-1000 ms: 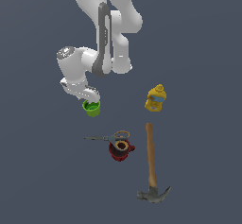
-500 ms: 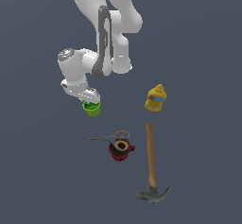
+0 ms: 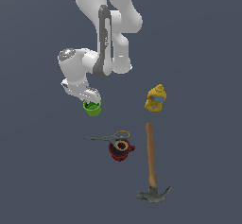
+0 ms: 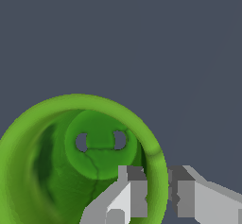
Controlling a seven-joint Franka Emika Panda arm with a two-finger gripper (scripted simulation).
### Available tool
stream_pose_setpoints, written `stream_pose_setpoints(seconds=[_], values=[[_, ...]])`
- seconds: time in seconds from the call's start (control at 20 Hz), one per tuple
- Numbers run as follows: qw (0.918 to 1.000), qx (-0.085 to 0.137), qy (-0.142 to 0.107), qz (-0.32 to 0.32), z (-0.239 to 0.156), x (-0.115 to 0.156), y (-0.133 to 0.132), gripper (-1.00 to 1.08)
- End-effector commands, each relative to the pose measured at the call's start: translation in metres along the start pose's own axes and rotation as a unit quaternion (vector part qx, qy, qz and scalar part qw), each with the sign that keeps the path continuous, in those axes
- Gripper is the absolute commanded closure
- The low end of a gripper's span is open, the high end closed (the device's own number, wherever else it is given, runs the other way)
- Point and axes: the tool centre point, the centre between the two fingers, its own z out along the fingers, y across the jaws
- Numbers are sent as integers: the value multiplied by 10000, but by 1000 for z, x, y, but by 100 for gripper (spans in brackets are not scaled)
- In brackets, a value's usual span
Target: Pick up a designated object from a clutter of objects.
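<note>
The designated object, a small bright green cup point(image 3: 93, 109), stands upright at the exterior view's left, apart from the rest of the clutter. My gripper point(image 3: 93, 100) comes down onto it from above. In the wrist view the cup point(image 4: 56, 171) fills the lower part of the picture. The gripper point(image 4: 157, 172) straddles its thick rim, one finger point(image 4: 134, 190) inside the cup and the other outside. Both fingers press against the rim, so the gripper is shut on it.
A yellow bottle point(image 3: 155, 99) stands at the exterior view's right. Grey scissors with orange handles point(image 3: 111, 137) lie across the top of a dark red mug point(image 3: 121, 150). A wooden-handled claw hammer point(image 3: 151, 168) lies to the right of the mug.
</note>
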Motion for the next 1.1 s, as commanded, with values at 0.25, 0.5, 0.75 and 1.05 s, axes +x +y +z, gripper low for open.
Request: stream_pose_setpoints(seconds=[0.25, 0.5, 0.75, 1.05], values=[[10000, 1, 10, -3, -16, -4, -18, 108], [10000, -3, 9, -1, -36, -9, -39, 108], [10000, -17, 12, 1, -64, -16, -69, 108], [10000, -36, 19, 5, -105, -26, -115, 108]])
